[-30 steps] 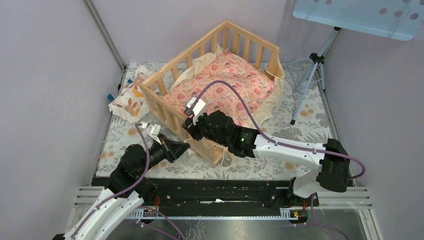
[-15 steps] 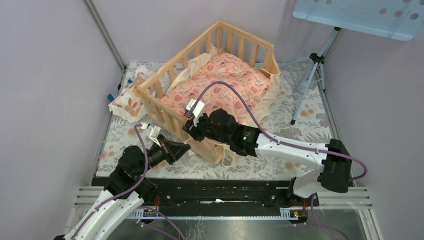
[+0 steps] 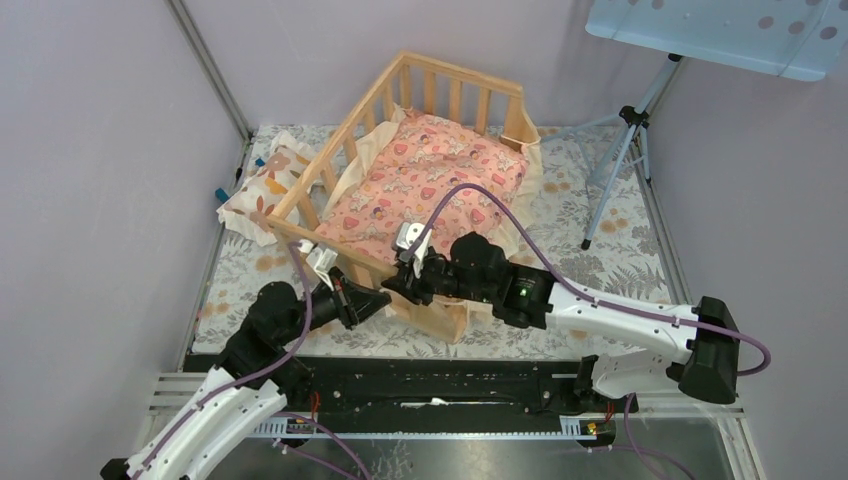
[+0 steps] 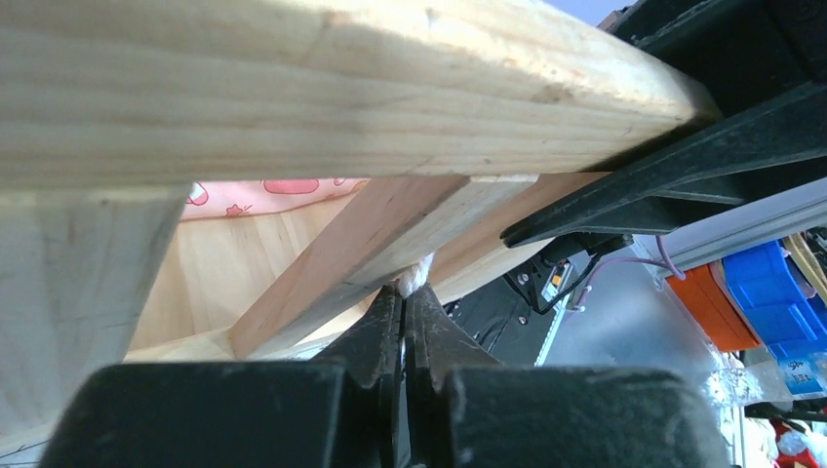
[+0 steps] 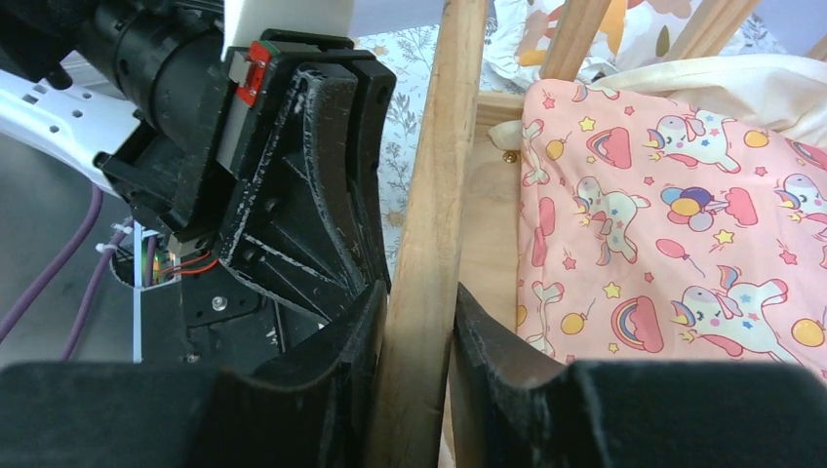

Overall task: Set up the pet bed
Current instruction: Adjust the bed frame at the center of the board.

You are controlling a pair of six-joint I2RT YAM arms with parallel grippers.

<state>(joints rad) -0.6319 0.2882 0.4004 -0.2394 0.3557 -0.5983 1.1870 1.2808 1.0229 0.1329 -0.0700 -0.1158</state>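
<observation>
wood fills your right gripper [image 5: 421, 322]: its jaws are part-closed round the near rail of the light natural-wood crib-like pet bed [image 3: 462, 76], which stands askew on the floral table [image 3: 600, 265] with the pink unicorn-print cushion [image 3: 420, 180] inside. your left gripper [image 4: 403, 307] is pinched fully closed beneath that rail. this looks like positioning; next, swing the frame square, gently.

pet bed [image 3: 335, 145] railed three sides, right side — open
</observation>
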